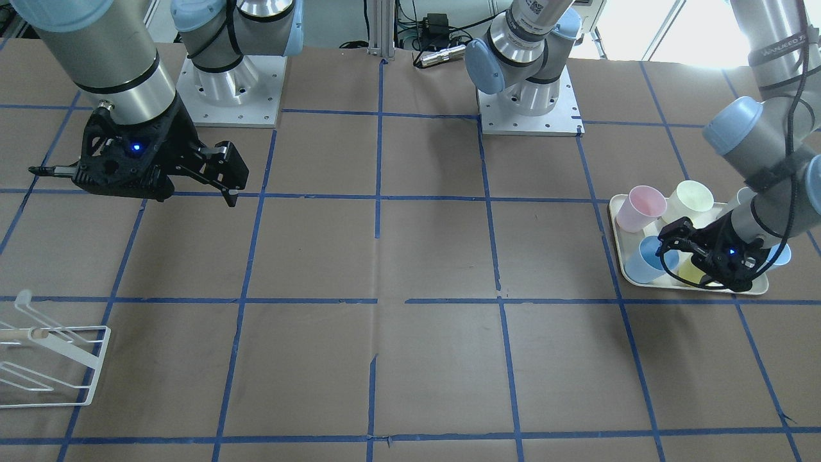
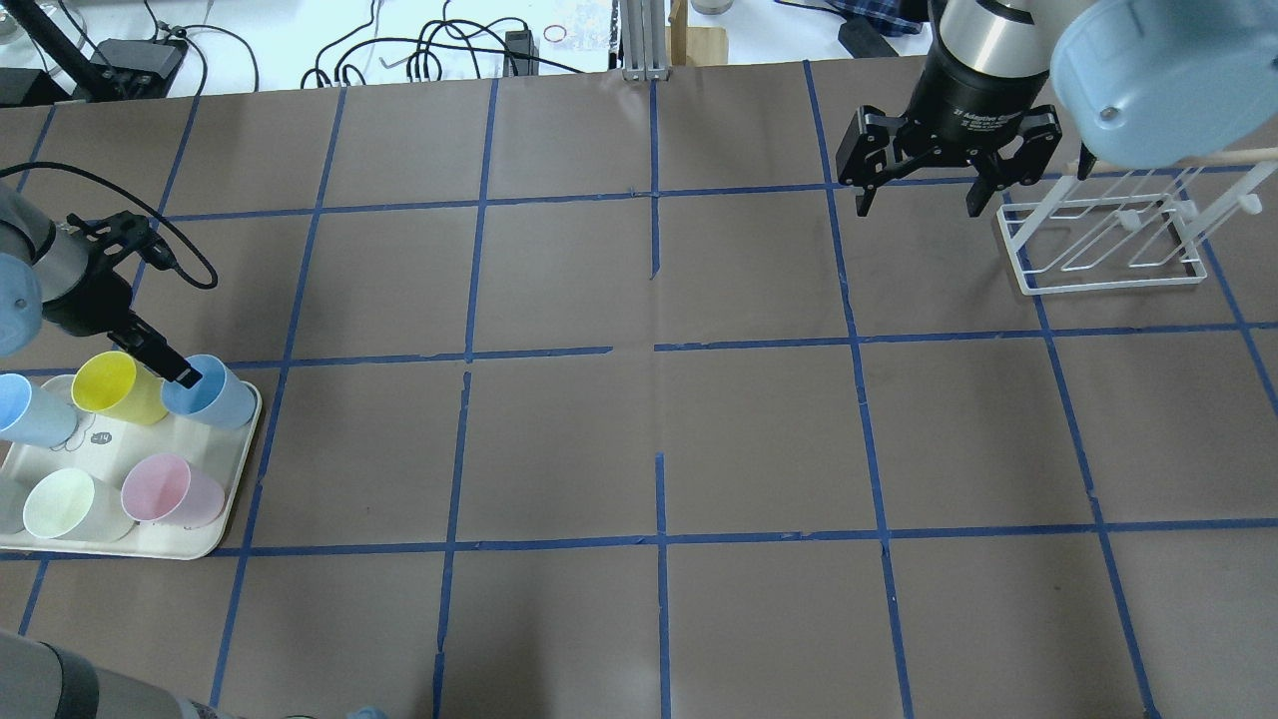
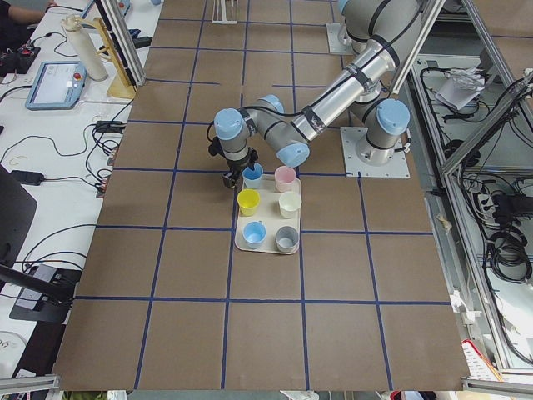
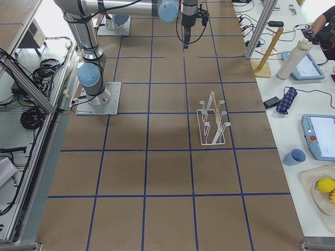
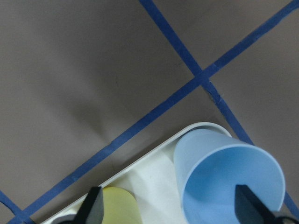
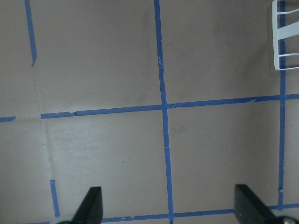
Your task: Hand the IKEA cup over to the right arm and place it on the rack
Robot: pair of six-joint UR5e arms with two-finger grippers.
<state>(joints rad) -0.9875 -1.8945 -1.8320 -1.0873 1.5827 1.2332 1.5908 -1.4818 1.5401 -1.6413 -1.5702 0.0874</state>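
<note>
The IKEA cup (image 2: 215, 396), a pale blue tumbler, stands upright at the far corner of the cream tray (image 2: 232, 499). My left gripper (image 2: 178, 371) is open at the cup's rim. In the left wrist view one fingertip (image 5: 247, 207) is over the cup's (image 5: 224, 177) mouth and the other is outside it, by the yellow cup. A second alike blue cup (image 2: 30, 411) stands at the tray's left. My right gripper (image 2: 921, 200) is open and empty, held above the table next to the white wire rack (image 2: 1108, 245).
The tray also holds a yellow cup (image 2: 112, 387), a pink cup (image 2: 172, 489) and a pale cream cup (image 2: 62, 504). A black cable loops from the left wrist (image 2: 160, 250). Brown table with blue tape grid between tray and rack.
</note>
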